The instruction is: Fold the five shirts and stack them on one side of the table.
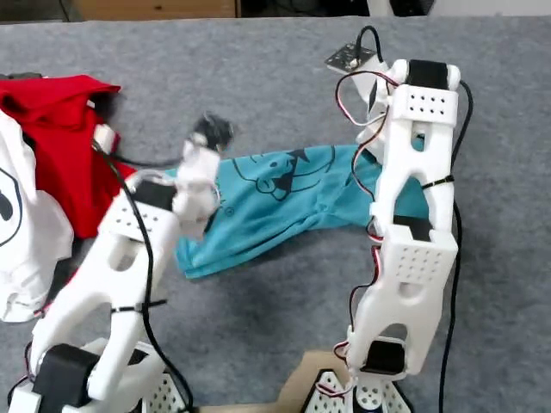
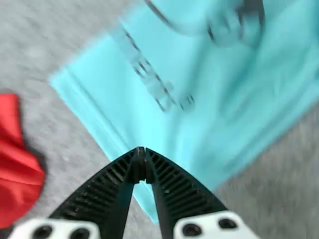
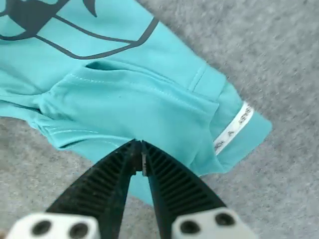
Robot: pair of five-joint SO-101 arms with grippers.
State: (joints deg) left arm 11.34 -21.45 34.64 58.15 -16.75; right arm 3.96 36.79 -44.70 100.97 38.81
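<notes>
Left claw (image 2: 141, 167) and right claw (image 3: 140, 162) both pinched closed.

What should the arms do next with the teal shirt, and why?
Likely open both and pinch its edge: the left gripper and right gripper are shut over opposite ends of the teal shirt, which lies rumpled, not neatly folded.

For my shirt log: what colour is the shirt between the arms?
The shirt is teal with a dark outline print; right wrist view shows it best.
</notes>
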